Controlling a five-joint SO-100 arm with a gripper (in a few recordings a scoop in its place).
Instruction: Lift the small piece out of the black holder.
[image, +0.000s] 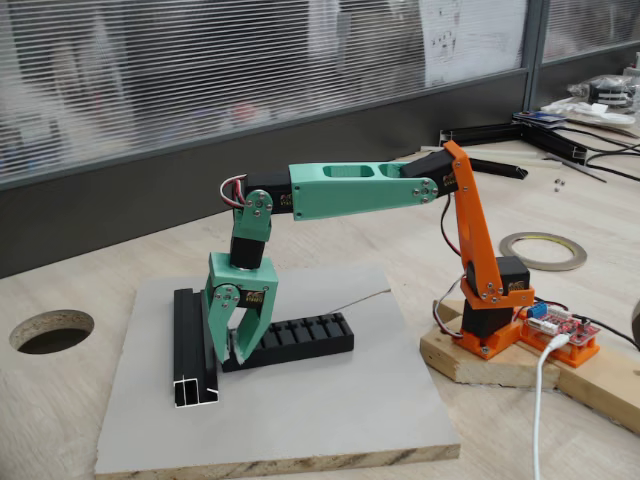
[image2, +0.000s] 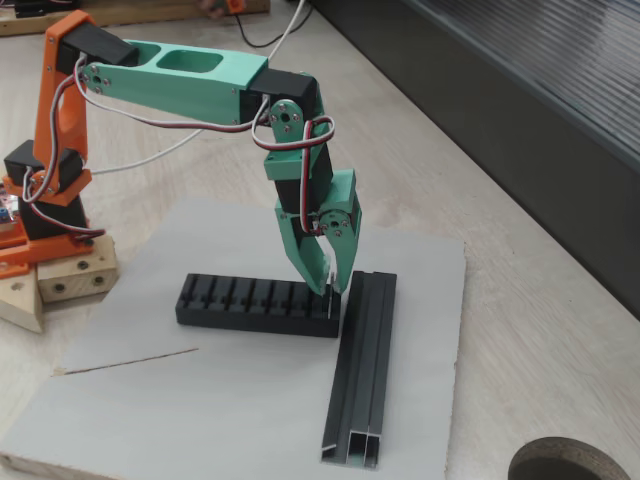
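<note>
The small piece (image2: 329, 283) is a thin pale sliver, standing nearly upright between my fingertips, with its lower end at the last slot of the black holder (image2: 258, 303). In a fixed view my gripper (image2: 330, 288) has its two green fingers still slightly apart around that sliver, so I read them as closing but not yet clenched on it. Whether its tip has cleared the slot I cannot tell.

The black holder lies right under my fingers, a long low matte block with a row of narrow slots along its top. The slots running away from my fingertips look dark; I cannot tell what they hold.

In a fixed view my gripper (image: 236, 352) hides the end of the black holder (image: 300, 338), and the sliver is too small to make out there.

Just beyond my fingertips, touching or nearly touching the holder's end, lies a black channel rail (image2: 363, 370) with a silvery cut end. Both rest on a grey board (image2: 250, 420). A thin crack runs in the board behind the holder.
</note>
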